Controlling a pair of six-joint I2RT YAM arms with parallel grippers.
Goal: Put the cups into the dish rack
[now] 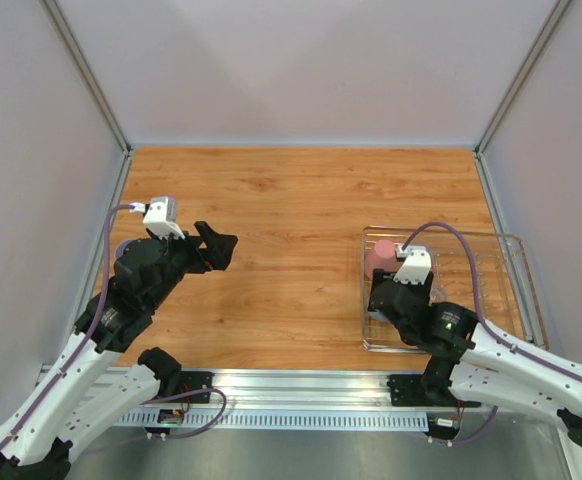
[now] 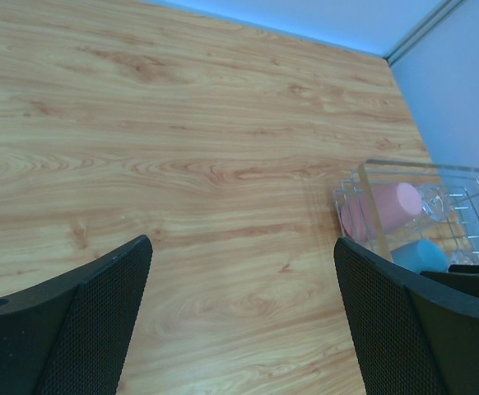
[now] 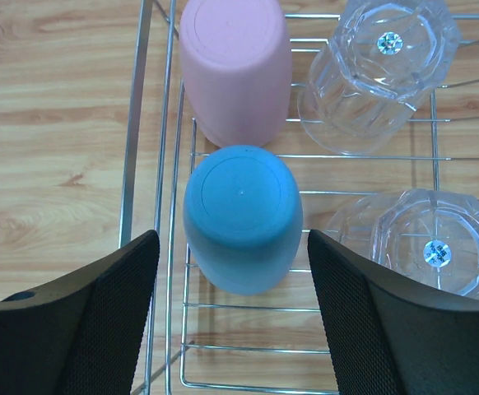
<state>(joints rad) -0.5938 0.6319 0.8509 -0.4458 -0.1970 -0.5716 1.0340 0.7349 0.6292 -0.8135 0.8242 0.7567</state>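
Observation:
The silver wire dish rack [image 3: 131, 164] holds several cups, all upside down: a pink cup [image 3: 235, 70], a blue cup [image 3: 241, 218] and two clear glass tumblers [image 3: 379, 74] [image 3: 433, 247]. My right gripper [image 3: 231, 247] is open just above the blue cup, a finger on each side, not touching it. In the top view the right gripper [image 1: 396, 290] hangs over the rack's [image 1: 521, 270] left end beside the pink cup [image 1: 379, 258]. My left gripper [image 1: 216, 250] is open and empty over bare table. A lavender patch [image 1: 124, 250], likely the lavender cup, is mostly hidden under the left arm.
The left wrist view shows the open left gripper [image 2: 244, 247] over wood table, with the rack [image 2: 363, 177], pink cup [image 2: 383, 210] and blue cup [image 2: 420, 255] far to its right. Grey walls enclose the table on three sides.

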